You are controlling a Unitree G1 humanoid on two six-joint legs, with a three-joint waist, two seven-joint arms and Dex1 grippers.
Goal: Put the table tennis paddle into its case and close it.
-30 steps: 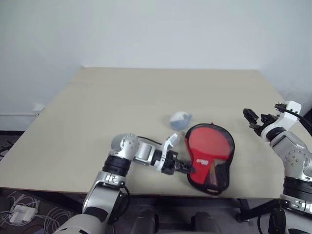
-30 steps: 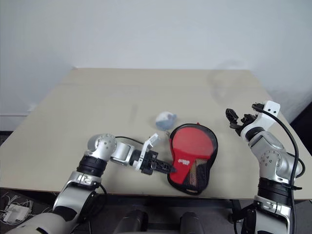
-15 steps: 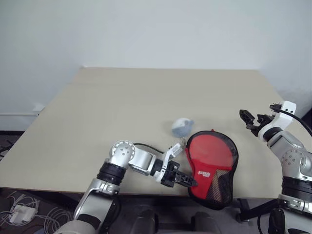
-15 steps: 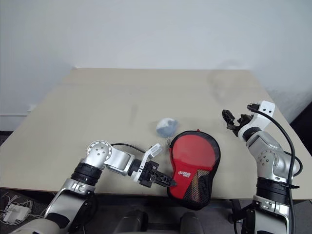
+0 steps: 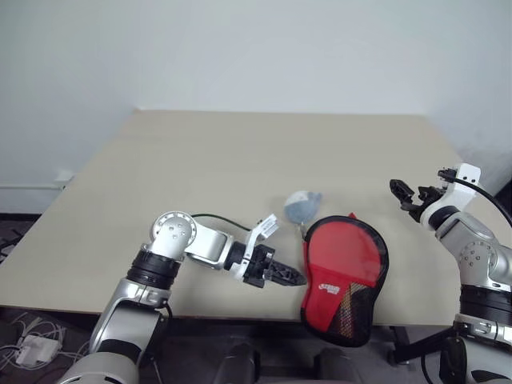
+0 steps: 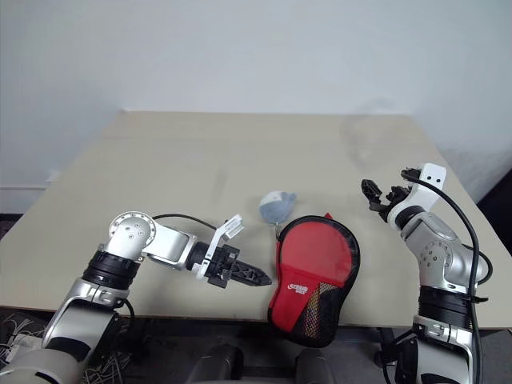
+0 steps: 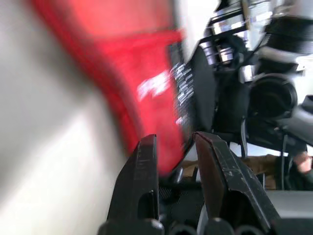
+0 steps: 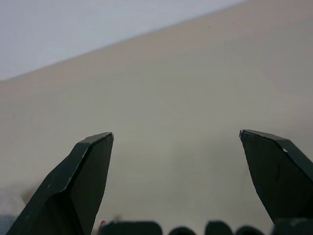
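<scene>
As it overhangs the table edge, red case, paddle handle inside

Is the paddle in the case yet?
In: the table tennis paddle shows through the clear panel of the case, lying flat at the table edge.

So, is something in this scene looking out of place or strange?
Yes. The case lies at the table's near edge, its narrow end hanging past it, so it could slip off. A fluffy grey ball sits just behind it.
</scene>
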